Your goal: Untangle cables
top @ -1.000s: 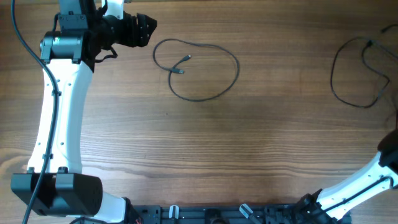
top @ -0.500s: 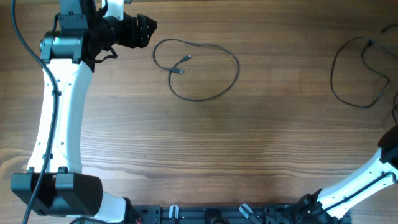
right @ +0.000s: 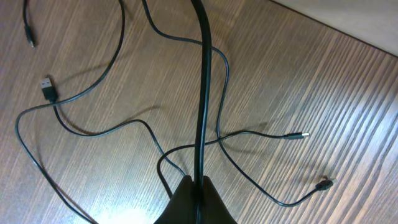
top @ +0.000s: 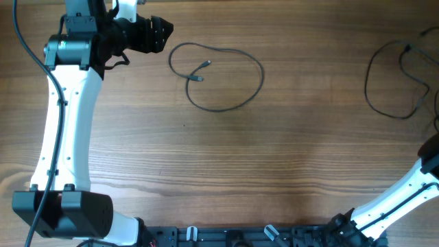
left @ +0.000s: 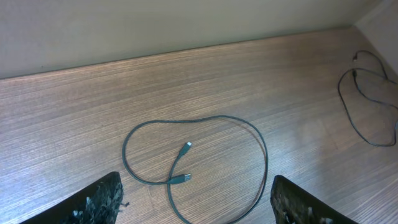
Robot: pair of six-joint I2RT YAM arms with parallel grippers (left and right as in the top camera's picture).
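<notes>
Hovering, left claw (left: 196,190) released, looped thin black cable with grey plugs (left: 265,163) just ahead on brown wooden bench (left: 74,99); right claw (right: 198,184) clenched on black cable strand (right: 201,93), loose tangled black cables (right: 48,88) beyond it; claw body cropped, out of overhead frame.

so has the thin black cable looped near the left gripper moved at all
No. The looped cable lies at the same spot and in the same shape against the wooden table's grain.
</notes>
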